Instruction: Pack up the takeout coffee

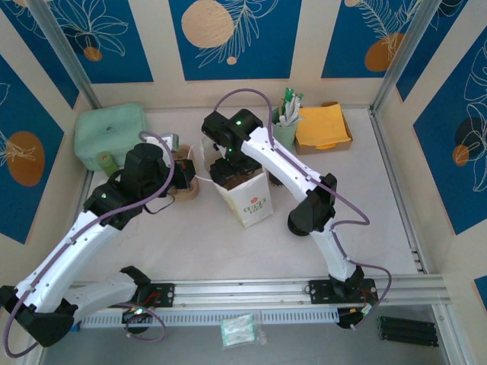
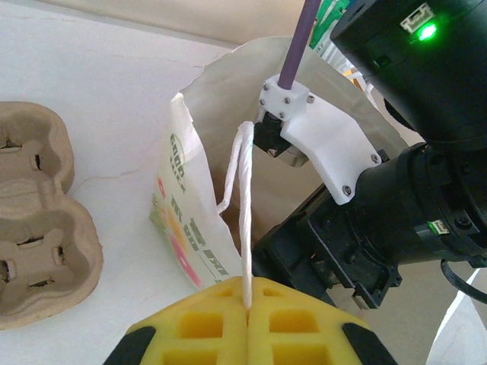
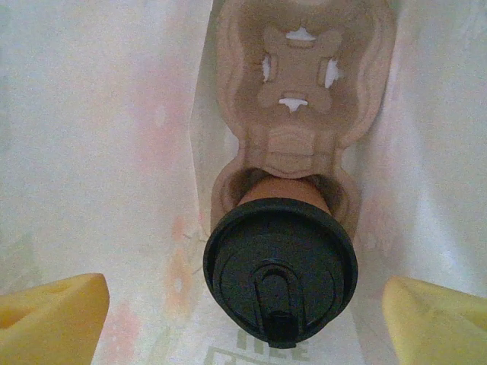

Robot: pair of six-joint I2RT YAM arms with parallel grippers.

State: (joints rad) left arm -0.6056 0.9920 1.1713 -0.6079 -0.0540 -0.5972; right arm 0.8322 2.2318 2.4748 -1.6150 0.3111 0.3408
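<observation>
Right wrist view looks down inside the paper bag [image 3: 99, 152]. There we see the takeout coffee [image 3: 281, 196] seated in the near socket of a pulp carrier [image 3: 304, 99] on the bag floor, with a black lid [image 3: 280, 262] on the cup. The right fingers [image 3: 53, 315] stand wide apart on either side of the cup, touching nothing and holding nothing. From the left wrist we see the left fingers [image 2: 205, 323] pinched shut on the bag's white cord handle [image 2: 245, 205], holding that side of the mouth up.

We judge the coffee to be set down, so the step in hand is getting the right arm out. That calls for a straight lift, with the fingers wide enough to clear the lid. Room is tight: the bag walls sit close outside both fingers, and the paper rim wraps near the wrist. Outside, a second carrier [image 2: 34, 228] lies just beside the bag, with bare worktop [image 1: 228, 251] in front.
</observation>
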